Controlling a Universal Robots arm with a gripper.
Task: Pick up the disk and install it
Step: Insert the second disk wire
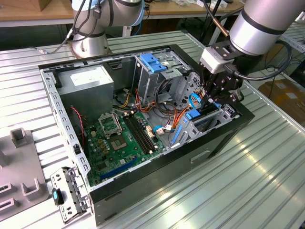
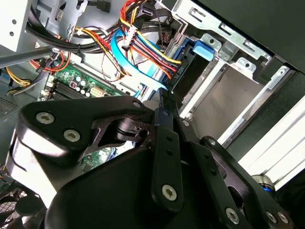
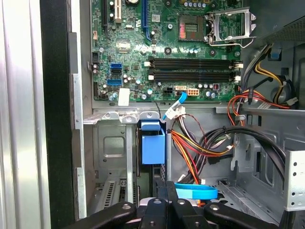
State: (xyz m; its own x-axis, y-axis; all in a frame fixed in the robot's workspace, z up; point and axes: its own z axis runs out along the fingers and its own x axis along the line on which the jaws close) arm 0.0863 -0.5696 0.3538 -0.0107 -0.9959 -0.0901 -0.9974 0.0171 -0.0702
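Note:
The disk stands on edge in the metal drive bay at the open computer case's corner, toward the exterior view's right. Its blue carrier rail end shows in the first wrist view and its dark end in the second wrist view. My gripper hangs directly over it, its black fingers drawn together with nothing between them. The part of the disk inside the bay is hidden by the cage walls.
Bundled red, orange and blue cables lie beside the bay. The motherboard covers the case floor, a grey power-supply box sits at the back, and a cage with a blue latch stands mid-case. A loose bracket lies outside.

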